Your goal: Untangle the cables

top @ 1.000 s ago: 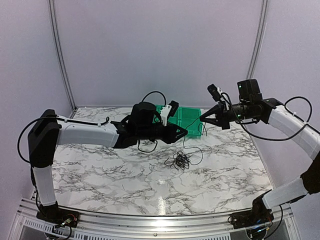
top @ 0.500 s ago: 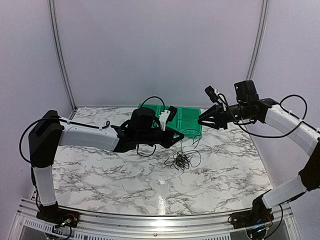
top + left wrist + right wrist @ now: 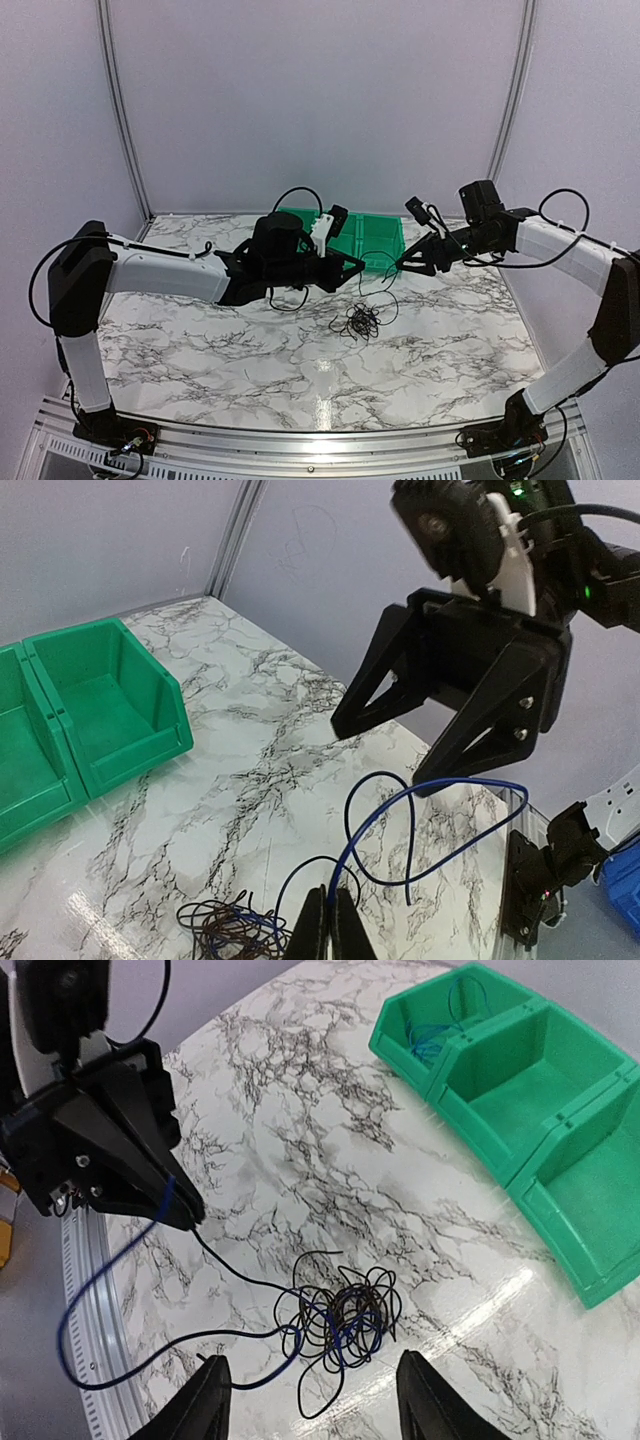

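Marbled surface (image 3: 200, 330) under cable clump (image 3: 360, 322), below both tools; left tool (image 3: 358, 266) clenched on blue cable (image 3: 440, 790) arcing toward released right tool (image 3: 405, 266).

a robot lab cell: bare panel walls (image 3: 320, 100), marble-look table (image 3: 200, 340), green parts bins (image 3: 380, 235).

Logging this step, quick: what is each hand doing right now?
Left hand: closed, holding the blue cable.
Right hand: open, holding nothing.
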Action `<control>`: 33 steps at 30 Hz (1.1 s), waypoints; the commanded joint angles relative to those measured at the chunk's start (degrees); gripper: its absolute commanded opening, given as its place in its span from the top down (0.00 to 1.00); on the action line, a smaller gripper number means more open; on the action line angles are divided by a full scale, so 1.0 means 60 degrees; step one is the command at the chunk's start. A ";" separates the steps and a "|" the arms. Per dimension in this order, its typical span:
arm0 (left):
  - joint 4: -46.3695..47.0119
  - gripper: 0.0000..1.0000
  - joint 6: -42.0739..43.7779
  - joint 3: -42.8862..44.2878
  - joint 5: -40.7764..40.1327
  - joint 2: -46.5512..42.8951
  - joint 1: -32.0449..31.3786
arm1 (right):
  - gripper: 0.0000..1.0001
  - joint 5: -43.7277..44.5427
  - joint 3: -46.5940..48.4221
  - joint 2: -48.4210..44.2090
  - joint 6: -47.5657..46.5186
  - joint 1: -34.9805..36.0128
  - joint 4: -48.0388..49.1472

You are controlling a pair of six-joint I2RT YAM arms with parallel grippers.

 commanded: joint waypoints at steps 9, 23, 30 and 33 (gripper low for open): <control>0.0495 1.00 -0.0029 -0.0320 -0.0151 -0.0612 -0.0006 | 0.49 -0.0704 0.0276 0.1061 0.0532 -0.0057 -0.0147; 0.0639 1.00 -0.0026 -0.0521 -0.0306 -0.0653 -0.0035 | 0.82 -0.3167 0.0179 0.1594 0.0918 -0.0061 0.0130; 0.0647 1.00 0.0263 -0.0874 -0.0796 -0.1010 -0.0035 | 1.00 -0.2388 0.0487 0.1573 -0.0038 -0.0065 -0.0578; 0.0427 1.00 0.0683 -0.1235 -0.1676 -0.1515 0.0037 | 1.00 -0.1526 0.1127 0.1667 -0.1460 -0.0065 -0.1939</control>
